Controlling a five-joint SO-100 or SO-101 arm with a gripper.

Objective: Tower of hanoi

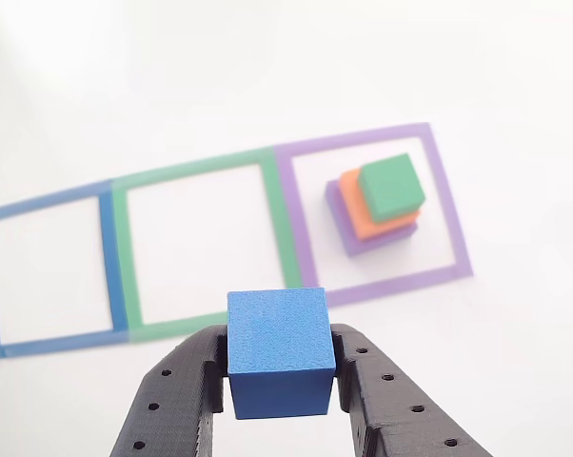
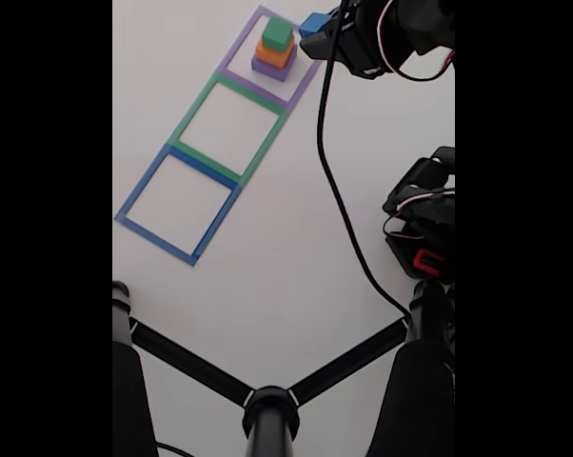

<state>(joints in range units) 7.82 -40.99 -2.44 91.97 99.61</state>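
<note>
The black perforated plastic jaws [image 1: 279, 373] are shown at the bottom centre of the other view, closed on the small matte blue foam-like cube [image 1: 280, 350], which is pinched by its left and right faces and held clear of the white bench [image 1: 515, 86]. In the fixed view the same blue cube [image 2: 314, 24] is seen at the upper centre of the frame, at the tip of the arm, just right of the stack.

The remaining three blocks are stacked inside the purple tape square [image 1: 449, 217] at the right of the other view: the flat purple foam-like block [image 1: 347, 238] at the base, the orange block [image 1: 366, 219] on it, the green block [image 1: 392, 187] on top. The green tape square [image 1: 280, 217] at the centre and the blue tape square [image 1: 49, 205] at the left are unoccupied.

Several risks may be judged from here. Only the lower sides of the cube appear to be gripped, so slippage or rotation could be caused by a quick swing. The stack lies close to the carried cube, and it could be clipped and scattered if the travel were made too low. A tilted or off-centre landing could be produced if the cube were released above the bench rather than on it, and a tape border could be straddled through poor alignment.
</note>
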